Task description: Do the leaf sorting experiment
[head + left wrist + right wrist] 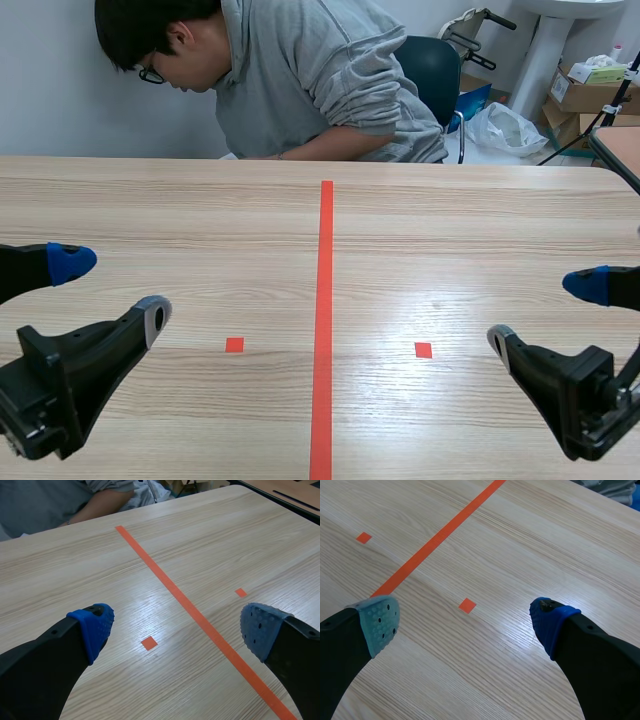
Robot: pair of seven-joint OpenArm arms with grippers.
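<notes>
Left gripper (112, 290): fingers wide apart, nothing between them, high over the table (200, 220) well left of the long tape line (325, 300). In the left wrist view the gripper (177, 629) frames bare wood, with a small tape square (148, 642) between the pads, just left of the line (200, 620). One pad is blue (97, 627), the other is blue-grey (260, 630).

Right gripper (542, 312): also spread wide and holding nothing, high over the table well right of the line. In the right wrist view the gripper (465, 624) has the second tape square (467, 605) just ahead of the gap between its fingers. The grey-green pad (379, 622) is on the side toward the line (440, 540), the blue pad (550, 625) on the far side.

The two squares (234, 345) (423, 350) sit one on each side of the line, about level with each other, each between the line and the gripper on its side. The line runs straight down the middle of the table, away from the robot.

At the far end of the line a person (300, 80) in a grey hoodie sits bent over, one forearm at the table edge. Behind them and right of the line there is a dark chair (435, 65), a white plastic bag (505, 128) and cardboard boxes (585, 95).
</notes>
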